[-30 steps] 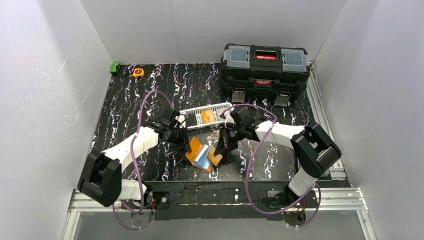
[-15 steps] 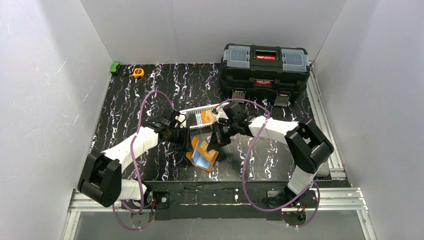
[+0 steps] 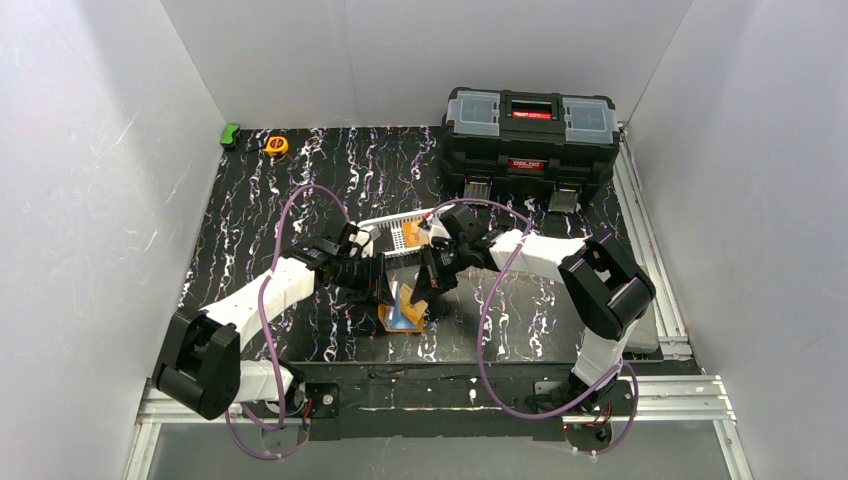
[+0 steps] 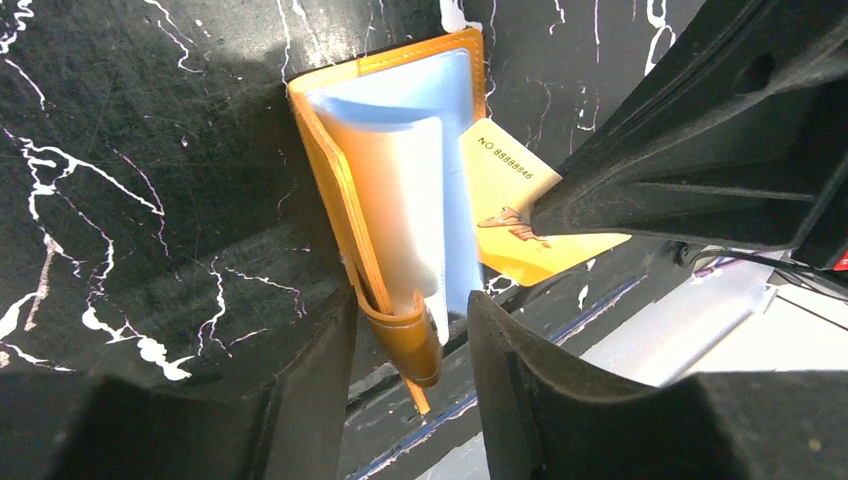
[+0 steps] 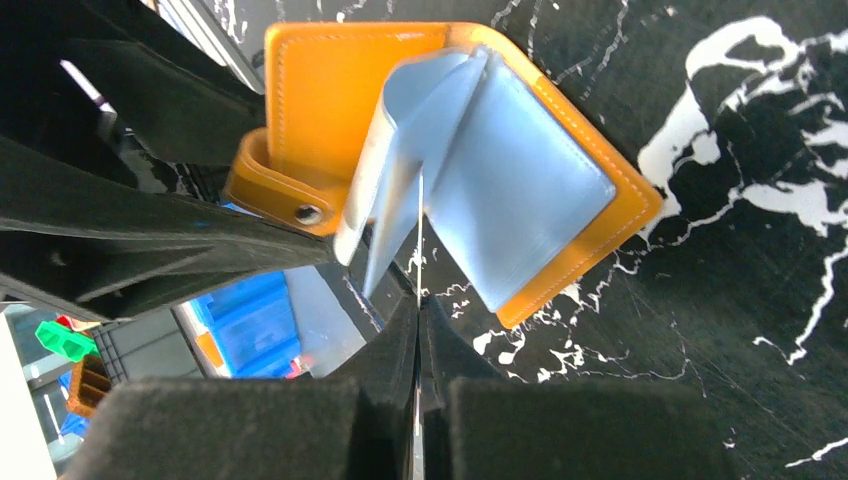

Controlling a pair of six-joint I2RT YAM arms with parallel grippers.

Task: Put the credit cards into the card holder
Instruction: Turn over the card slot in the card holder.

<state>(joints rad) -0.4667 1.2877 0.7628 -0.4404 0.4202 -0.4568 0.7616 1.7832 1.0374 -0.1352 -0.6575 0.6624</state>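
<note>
We saw a black tabletop [image 3: 300,190] veined with white, shut in by plain white walls [image 3: 100,150]; at its far right stood a black toolbox [image 3: 530,135], in the far left corner a small green thing [image 3: 230,134] and a tape measure [image 3: 277,145], and near the middle a white basket [image 3: 392,230], partly behind the arms. From above, the orange wallet [image 3: 402,312] lay near the front edge between both arms, but the grips were too small to read; the wrist views gave them. The left fingers [image 4: 300,400] stood partly apart, astride the wallet's snap-tab end, seemingly pinching it; the wallet gaped, its pale blue pockets fanned. The right fingers [image 5: 455,370] were pressed together on a yellow-orange card [image 4: 520,200], edge-on in their own view, its leading edge at the pockets; only the left wrist view showed its printed face.
</note>
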